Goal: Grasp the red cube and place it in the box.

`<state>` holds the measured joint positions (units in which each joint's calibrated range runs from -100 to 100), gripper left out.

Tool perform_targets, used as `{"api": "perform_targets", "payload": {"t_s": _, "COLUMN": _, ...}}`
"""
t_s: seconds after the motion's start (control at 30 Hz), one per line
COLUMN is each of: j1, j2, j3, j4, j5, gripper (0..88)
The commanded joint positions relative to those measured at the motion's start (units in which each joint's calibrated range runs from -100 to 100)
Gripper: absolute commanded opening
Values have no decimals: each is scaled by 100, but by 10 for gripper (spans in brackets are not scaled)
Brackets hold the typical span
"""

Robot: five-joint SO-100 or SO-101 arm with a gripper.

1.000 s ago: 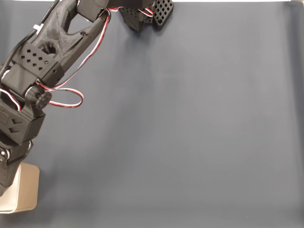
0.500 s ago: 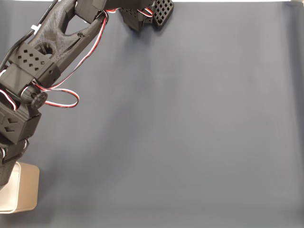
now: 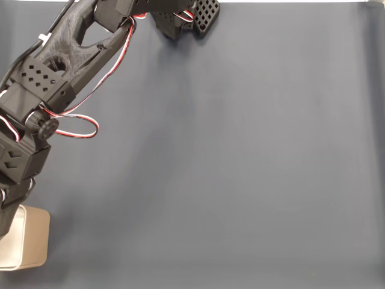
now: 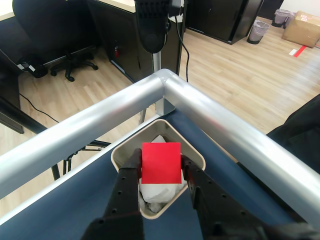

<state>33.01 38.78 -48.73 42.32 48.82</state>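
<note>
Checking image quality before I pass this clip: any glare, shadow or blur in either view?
Fixed view: even, flat light, a soft arm shadow on the dark mat, everything sharp. Wrist view: bright highlights streak the metal rails; the red cube between the gripper fingers is crisp over the box.

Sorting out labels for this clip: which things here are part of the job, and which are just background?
Part of the job:
- red cube, held in the gripper
- box, directly below the cube

Background:
- metal rail
- office chair
- waste bin
- cardboard carton
</note>
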Motion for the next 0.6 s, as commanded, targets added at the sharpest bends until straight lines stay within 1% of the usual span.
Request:
{"api": "perform_targets", "payload": {"t_s": 0.0, "j1": 23, "j2": -91, "j3": -346, "j4": -77, "j5": 24, "gripper": 0}}
{"api": "perform_targets", "payload": {"t_s": 0.07, "j1": 16, "j2": -91, "j3": -346, "j4": -85, "j5": 15, "gripper": 11}}
{"api": "perform_targets", "payload": {"t_s": 0.1, "j1": 16, "j2": -91, "j3": -346, "j4": -101, "j5": 0, "gripper": 32}}
{"api": "perform_targets", "payload": {"t_s": 0.13, "j1": 16, "j2": -91, "j3": -346, "j4": -126, "j5": -24, "gripper": 63}}
{"api": "perform_targets", "payload": {"t_s": 0.27, "j1": 16, "j2": -99, "j3": -327, "j4": -191, "j5": -112, "gripper": 240}}
{"api": "perform_targets", "payload": {"t_s": 0.33, "j1": 16, "j2": -117, "j3": -327, "j4": -232, "j5": -186, "gripper": 295}}
{"api": "perform_targets", "payload": {"t_s": 0.43, "j1": 16, "j2": -134, "j3": -300, "j4": -224, "j5": -205, "gripper": 340}}
{"api": "perform_targets", "payload": {"t_s": 0.57, "j1": 8, "j2": -134, "j3": -300, "j4": -232, "j5": -181, "gripper": 365}}
